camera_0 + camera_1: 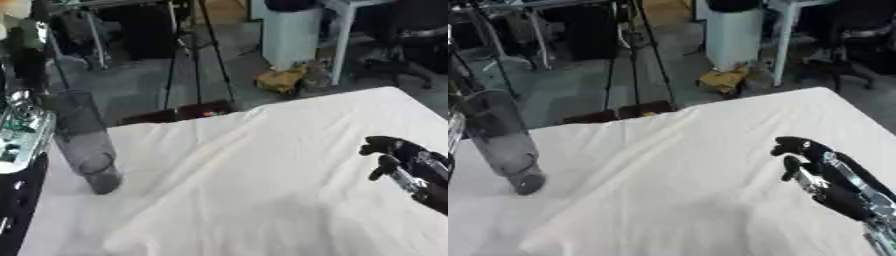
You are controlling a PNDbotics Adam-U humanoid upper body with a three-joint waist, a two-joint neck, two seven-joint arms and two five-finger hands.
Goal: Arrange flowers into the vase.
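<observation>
Fingers on my right hand [820,167] are curled inward and hold nothing; it hangs above the right edge of the tabletop [262,175], which is draped in a wrinkled white cloth. My left hand I cannot really pick out: a silver and black piece of the left arm [19,132] shows at the left edge, so I cannot tell what those fingers are doing.

What I am working toward, the tall clear smoky cylindrical vase [86,140], stands near the left edge of the tabletop, towards the far corner. It looks upright, though the head's tilt makes it seem to lean. Something pale and green, perhaps a flower [22,25], shows above it at the upper left, but I cannot make it out, and I see no stems lying on the cloth.

I judge the arranging is at an early stage. My worry is the vase: it is tall and narrow on a rumpled cloth, just beside my left arm, so a careless sweep of that arm or a stem pushed in at an angle could tip it. Dragging a hand across the cloth could also tug the folds and shift it.
</observation>
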